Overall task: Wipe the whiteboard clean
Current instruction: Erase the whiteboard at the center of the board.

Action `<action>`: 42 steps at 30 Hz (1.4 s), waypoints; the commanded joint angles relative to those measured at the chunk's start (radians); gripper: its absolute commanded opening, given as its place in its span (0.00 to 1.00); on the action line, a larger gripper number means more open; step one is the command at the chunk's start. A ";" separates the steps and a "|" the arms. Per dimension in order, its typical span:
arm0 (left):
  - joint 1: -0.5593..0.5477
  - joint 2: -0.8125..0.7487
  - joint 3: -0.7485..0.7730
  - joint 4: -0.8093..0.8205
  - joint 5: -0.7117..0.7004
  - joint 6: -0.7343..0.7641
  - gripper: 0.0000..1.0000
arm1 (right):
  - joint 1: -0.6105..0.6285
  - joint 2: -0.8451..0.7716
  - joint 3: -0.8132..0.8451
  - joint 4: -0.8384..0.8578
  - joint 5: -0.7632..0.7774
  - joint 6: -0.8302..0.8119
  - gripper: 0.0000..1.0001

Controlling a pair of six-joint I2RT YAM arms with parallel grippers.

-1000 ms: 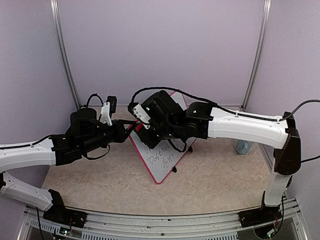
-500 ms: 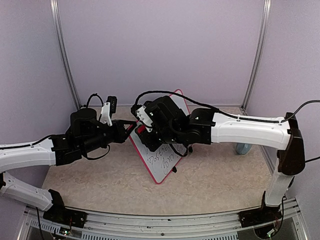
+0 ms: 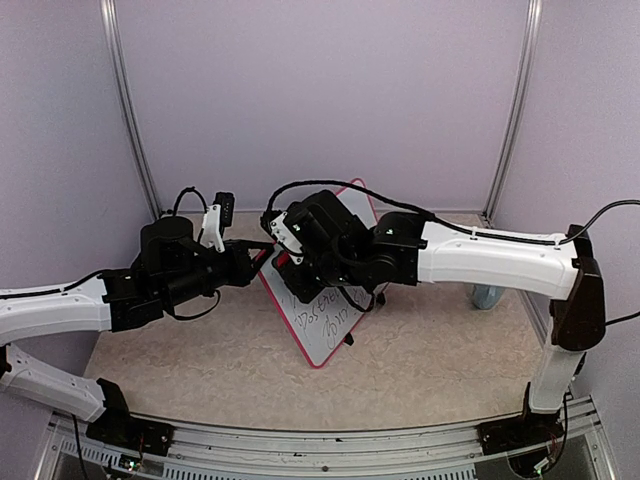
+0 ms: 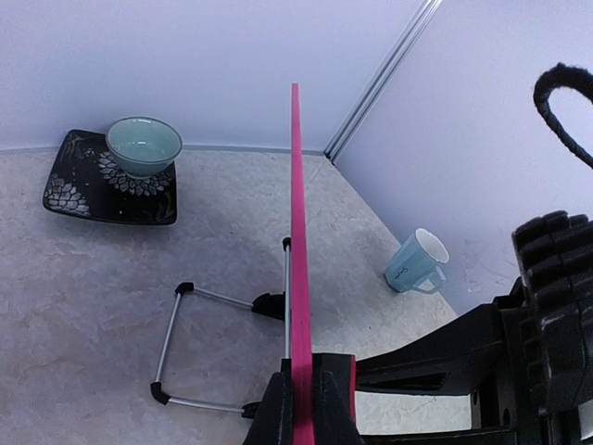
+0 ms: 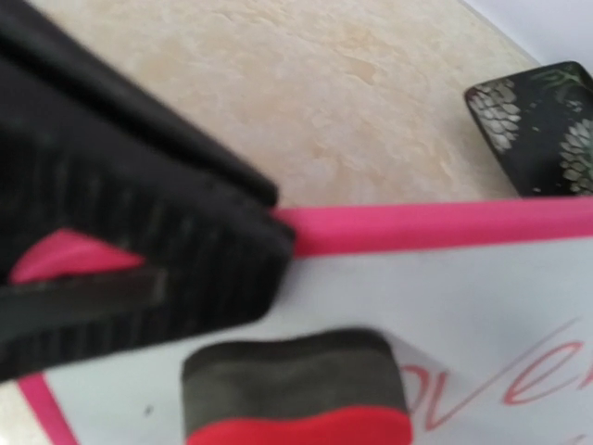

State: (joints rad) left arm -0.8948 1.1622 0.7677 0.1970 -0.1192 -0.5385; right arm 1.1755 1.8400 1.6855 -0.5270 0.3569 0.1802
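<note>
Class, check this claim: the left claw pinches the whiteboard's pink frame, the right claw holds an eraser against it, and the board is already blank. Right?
Wrong on one point: the whiteboard is not blank; the top view shows handwriting on it. The left claw does pinch its pink frame, and the right claw does hold the eraser against it.

Seen from above, pale lilac walls point(image 3: 320, 90) are closing in the cell at 9, 12 and 3 o'clock. Slim aluminium posts point(image 3: 132, 120) are running up the back corners at 11 and 1 o'clock. A beige marbled tabletop point(image 3: 430, 360) is forming the floor, and a metal rail point(image 3: 330, 455) is edging it at 6 o'clock. Soft, even light is falling throughout
</note>
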 commanded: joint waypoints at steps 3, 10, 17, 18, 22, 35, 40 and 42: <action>-0.047 -0.001 -0.007 -0.019 0.117 0.008 0.00 | -0.032 0.082 0.115 -0.055 0.140 -0.004 0.29; -0.052 0.002 -0.004 -0.018 0.118 0.010 0.00 | -0.043 0.087 0.098 -0.028 0.148 0.000 0.29; -0.052 0.003 0.002 -0.016 0.119 0.015 0.00 | -0.007 0.033 0.026 0.066 0.005 -0.075 0.29; -0.052 0.004 0.003 -0.016 0.118 0.015 0.00 | 0.002 0.023 0.012 0.079 -0.029 -0.084 0.29; -0.052 0.005 0.002 -0.011 0.117 0.018 0.00 | 0.014 -0.004 -0.021 0.108 -0.112 -0.088 0.30; -0.051 0.013 0.002 -0.005 0.121 0.015 0.00 | 0.000 0.039 0.020 0.034 0.057 -0.043 0.29; -0.052 0.011 0.001 -0.002 0.125 0.013 0.00 | -0.037 0.047 0.017 0.029 0.089 -0.013 0.29; -0.052 0.011 -0.001 0.000 0.128 0.014 0.00 | -0.049 0.047 0.013 0.036 0.096 -0.013 0.29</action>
State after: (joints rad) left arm -0.8993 1.1614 0.7677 0.1955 -0.1272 -0.5323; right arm 1.1717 1.8423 1.6901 -0.5091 0.3866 0.1375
